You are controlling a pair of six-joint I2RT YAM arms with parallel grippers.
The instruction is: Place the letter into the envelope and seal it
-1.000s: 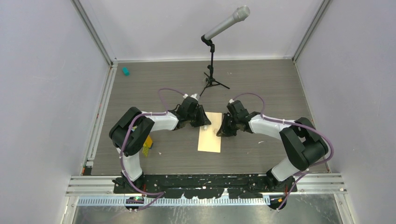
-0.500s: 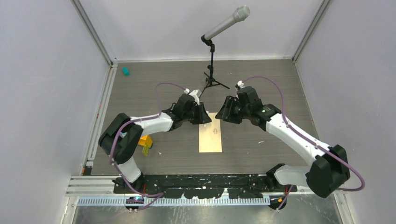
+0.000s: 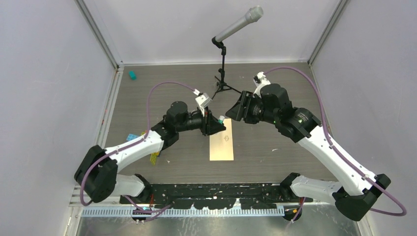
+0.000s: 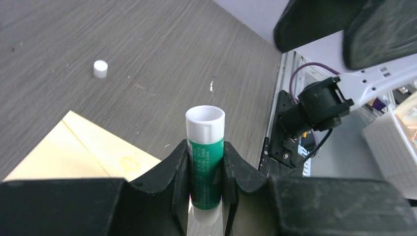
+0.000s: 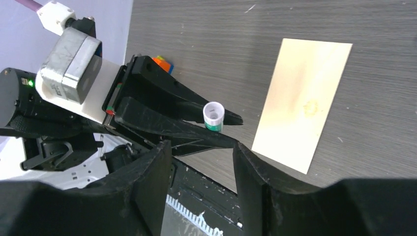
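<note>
Now that the right jaws have opened and pulled back from the envelope [image 3: 221, 146] lying flat in the middle of the bench [image 3: 187, 160], the left jaws clamp an uncapped glue stick [image 4: 205, 147] over its far end, so sealing looks next; I see no separate letter.

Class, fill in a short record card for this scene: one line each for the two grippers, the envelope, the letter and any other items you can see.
left gripper: shut on the glue stick, open end outward, near the envelope's far end
right gripper: open, empty, facing the left one
envelope: flat on the table, diamond mark up
letter: not separately visible
small white cylinder: loose on the table, possibly the stick's cap
microphone: on a stand, far side
</note>
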